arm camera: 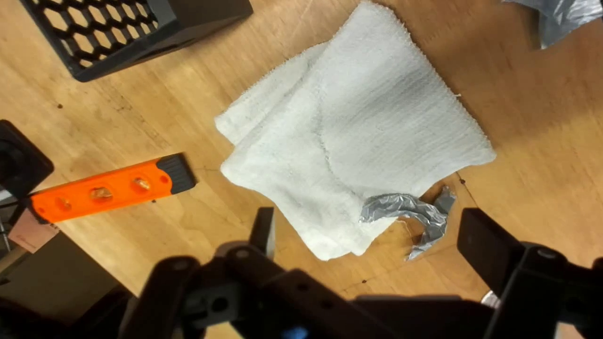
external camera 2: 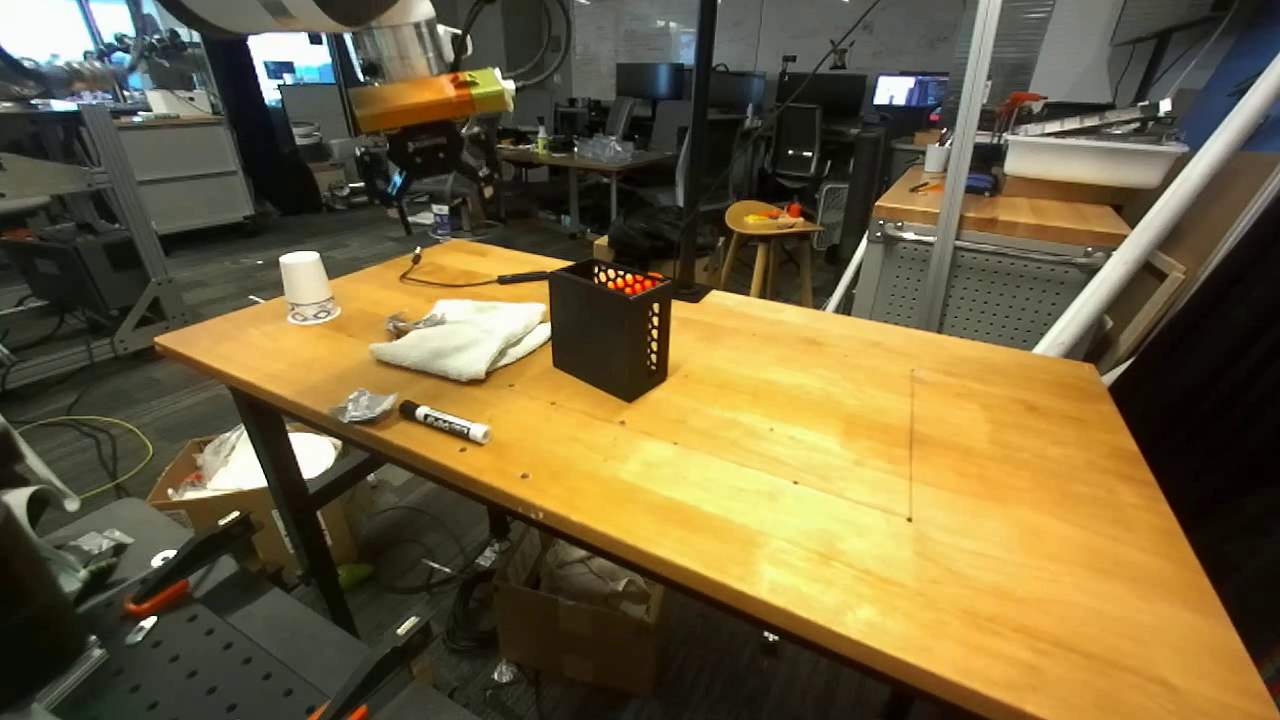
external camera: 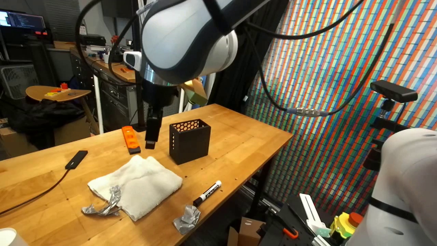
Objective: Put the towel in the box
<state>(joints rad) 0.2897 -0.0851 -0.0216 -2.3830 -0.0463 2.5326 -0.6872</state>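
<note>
A white folded towel lies on the wooden table, in both exterior views (external camera: pixel 146 186) (external camera 2: pixel 465 340) and the wrist view (arm camera: pixel 362 127). A crumpled silver strip (arm camera: pixel 414 212) lies partly over one towel corner; it also shows in an exterior view (external camera: pixel 109 203). A black open-topped box with honeycomb holes stands upright beside the towel, in both exterior views (external camera: pixel 191 145) (external camera 2: pixel 600 340); part of it shows in the wrist view (arm camera: pixel 212 16). My gripper (arm camera: pixel 370 230) is open and empty above the table. It hangs in the air in both exterior views (external camera: pixel 151 143) (external camera 2: pixel 445 205), apart from towel and box.
An orange level (external camera: pixel 130 139) lies near the table's far edge. A black-and-white marker (external camera: pixel 207 193) and a second silver scrap (external camera: pixel 187 218) lie near an edge. A white paper cup (external camera 2: pixel 307 287) and a black device with a cable (external camera: pixel 76 159) are also on the table.
</note>
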